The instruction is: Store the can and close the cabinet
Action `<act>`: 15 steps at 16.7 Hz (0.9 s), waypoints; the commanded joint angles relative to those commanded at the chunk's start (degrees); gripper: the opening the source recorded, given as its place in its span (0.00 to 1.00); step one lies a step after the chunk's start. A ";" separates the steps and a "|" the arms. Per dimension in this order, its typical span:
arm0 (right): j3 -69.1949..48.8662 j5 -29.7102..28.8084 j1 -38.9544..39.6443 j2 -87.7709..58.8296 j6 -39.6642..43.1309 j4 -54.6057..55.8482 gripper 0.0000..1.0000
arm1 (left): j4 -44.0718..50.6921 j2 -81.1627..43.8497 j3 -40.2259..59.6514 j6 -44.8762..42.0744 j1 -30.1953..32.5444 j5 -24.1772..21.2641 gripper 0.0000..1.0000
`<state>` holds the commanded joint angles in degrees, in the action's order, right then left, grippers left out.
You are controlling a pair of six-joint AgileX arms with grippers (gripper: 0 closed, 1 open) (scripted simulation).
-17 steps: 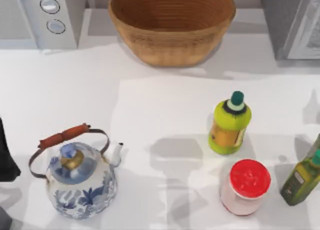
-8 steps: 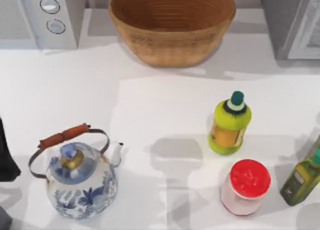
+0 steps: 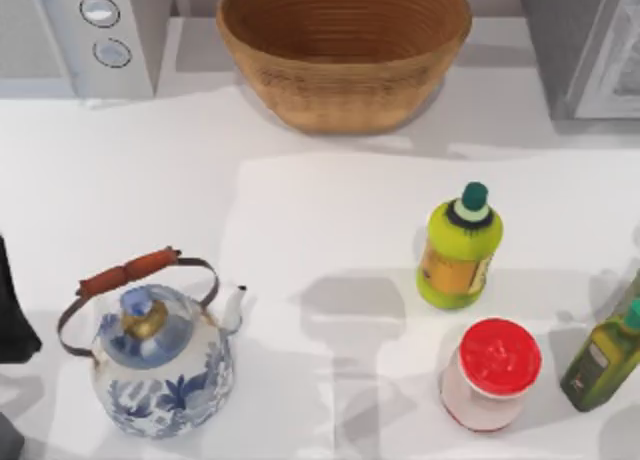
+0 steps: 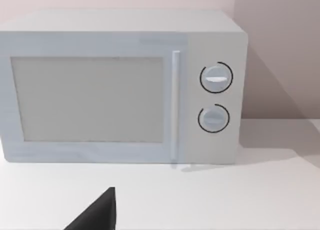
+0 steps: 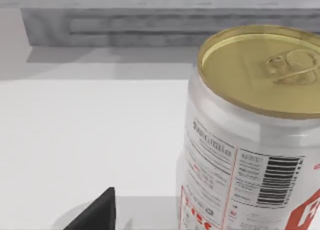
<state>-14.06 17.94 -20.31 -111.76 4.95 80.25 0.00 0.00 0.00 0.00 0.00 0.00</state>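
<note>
One overhead camera and two wrist cameras, each facing a different part of the table.

The top view looks down at a slant on the white table [image 3: 330, 210], with a wicker basket [image 3: 345, 50] at its far edge and a microwave [image 3: 85, 35] in the far left corner. The left wrist camera looks level, ahead of its gripper, at that same microwave [image 4: 122, 87] from moderately near. The right wrist camera sits very close behind a can [image 5: 252, 135], facing a grey cabinet [image 5: 170, 25] beyond it.
</note>
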 joint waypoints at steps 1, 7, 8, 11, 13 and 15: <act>-0.74 -0.16 0.08 -0.31 -0.06 -0.42 1.00 | 0.00 0.00 0.00 0.00 0.00 0.00 1.00; -9.91 -2.84 2.80 -6.71 -0.90 -3.02 1.00 | 0.00 0.00 0.00 0.00 0.00 0.00 1.00; -11.15 -3.28 3.25 -7.92 -1.03 -3.04 1.00 | 0.00 0.00 0.00 0.00 0.00 0.00 1.00; -12.72 -3.87 3.84 -9.61 -1.19 -2.92 1.00 | 0.00 0.00 0.00 0.00 0.00 0.00 1.00; -12.72 -3.87 3.84 -9.61 -1.19 -2.92 1.00 | 0.00 0.00 0.00 0.00 0.00 0.00 1.00; -12.72 -3.87 3.84 -9.61 -1.19 -2.92 0.92 | 0.00 0.00 0.00 0.00 0.00 0.00 1.00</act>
<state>-26.79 14.07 -16.47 -121.38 3.76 77.33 0.00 0.00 0.00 0.00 0.00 0.00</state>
